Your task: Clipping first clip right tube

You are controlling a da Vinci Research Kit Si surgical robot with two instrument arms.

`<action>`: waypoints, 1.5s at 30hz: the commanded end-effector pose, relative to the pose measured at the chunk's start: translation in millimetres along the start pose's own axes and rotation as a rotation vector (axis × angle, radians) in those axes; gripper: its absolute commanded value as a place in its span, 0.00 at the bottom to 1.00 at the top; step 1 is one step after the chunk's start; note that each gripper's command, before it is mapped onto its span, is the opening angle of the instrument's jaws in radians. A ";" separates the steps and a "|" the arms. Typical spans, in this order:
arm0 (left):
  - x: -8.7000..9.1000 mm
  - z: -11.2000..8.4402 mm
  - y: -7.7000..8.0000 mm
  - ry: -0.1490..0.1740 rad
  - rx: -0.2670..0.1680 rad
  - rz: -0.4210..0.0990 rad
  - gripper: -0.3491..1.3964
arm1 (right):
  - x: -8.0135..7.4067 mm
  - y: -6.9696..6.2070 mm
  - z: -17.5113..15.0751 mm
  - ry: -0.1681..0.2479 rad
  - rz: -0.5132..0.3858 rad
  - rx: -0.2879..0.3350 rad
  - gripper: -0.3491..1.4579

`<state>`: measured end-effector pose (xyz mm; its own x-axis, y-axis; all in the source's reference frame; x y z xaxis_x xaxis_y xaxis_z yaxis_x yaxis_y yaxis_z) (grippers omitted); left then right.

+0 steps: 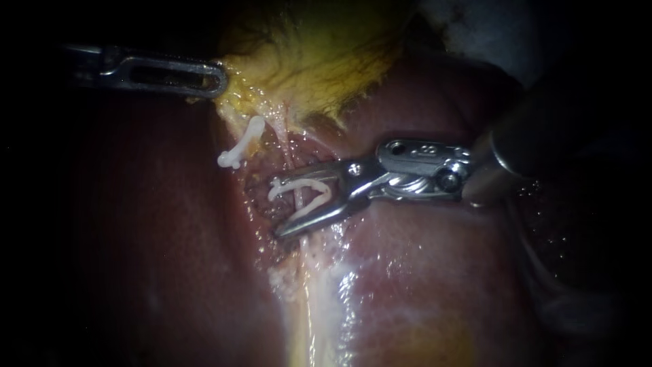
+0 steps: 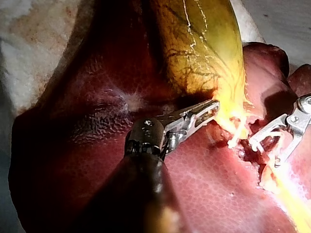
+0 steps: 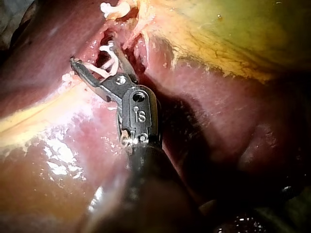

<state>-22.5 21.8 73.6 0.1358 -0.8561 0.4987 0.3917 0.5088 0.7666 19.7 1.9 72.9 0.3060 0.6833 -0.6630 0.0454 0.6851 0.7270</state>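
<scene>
Clip [image 1: 316,202] held open in right pincer [image 1: 276,207] is in front of the tube [image 1: 298,198]; left pincer [image 1: 219,78] grips gallbladder [image 1: 319,61].

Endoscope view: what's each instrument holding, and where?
The right instrument holds an open white clip by both legs between its jaws, in front of the thin tube. The left instrument grips the gallbladder at its edge.

Gallbladder [image 1: 319,61] above liver [image 1: 421,272], left instrument [image 1: 219,78] at its edge, clip [image 1: 309,192] in right instrument [image 1: 277,208] in front of tube [image 1: 299,202], second clip [image 1: 241,143] between instruments.
</scene>
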 end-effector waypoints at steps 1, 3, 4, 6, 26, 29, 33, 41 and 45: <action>0.0 0.0 0.0 0.000 0.000 0.000 0.00 | 0.4 -0.4 -0.3 0.013 0.003 0.016 0.52; 0.0 0.0 0.0 0.000 0.000 0.000 0.00 | 1.3 -1.1 -1.0 0.040 0.007 0.047 0.52; 0.0 0.0 0.0 0.000 0.000 0.000 0.00 | 1.7 -1.4 -1.3 0.046 0.008 0.059 0.52; 0.0 0.0 0.0 0.000 0.000 0.000 0.00 | 2.3 -2.0 -1.8 0.053 0.009 0.081 0.52; 0.1 -0.5 0.1 0.001 0.003 0.001 0.00 | -5.3 -0.4 -2.6 0.011 0.078 0.161 0.52; 0.1 -0.5 0.1 0.001 0.003 0.001 0.00 | -6.3 0.3 -2.5 0.005 0.090 0.158 0.52; 0.1 -0.5 0.1 0.001 0.003 0.001 0.00 | -7.4 1.0 -1.7 0.001 0.100 0.153 0.52; 0.1 -0.4 0.1 0.001 0.003 0.001 0.00 | -8.0 1.3 1.2 0.042 0.147 0.177 0.52; 0.1 -0.4 0.1 0.001 0.002 0.001 0.00 | -7.6 0.8 2.4 0.081 0.172 0.206 0.52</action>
<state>-22.0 21.7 73.5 0.1372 -0.8555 0.4993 0.3888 0.5101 0.7672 19.9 -3.5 78.8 0.2428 0.8118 -0.5311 0.2008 0.4936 0.8462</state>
